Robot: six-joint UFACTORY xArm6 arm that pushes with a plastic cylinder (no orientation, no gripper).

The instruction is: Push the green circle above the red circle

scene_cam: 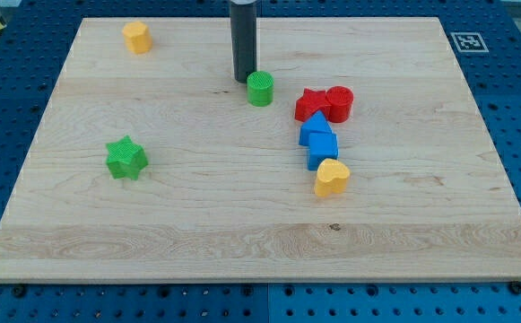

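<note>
The green circle [260, 89] stands on the wooden board near the view's top middle. The red circle [340, 103] is to its right and slightly lower, touching a red star [311, 105] on its left side. My tip [243, 80] is at the end of the dark rod, just left of the green circle and touching or almost touching its upper left edge.
Two blue blocks [319, 140] sit in a column just below the red star, with a yellow heart [331, 178] below them. A green star [126, 158] is at the view's left. A yellow block [137, 37] is at the top left. The board's edge [260, 282] borders a blue perforated table.
</note>
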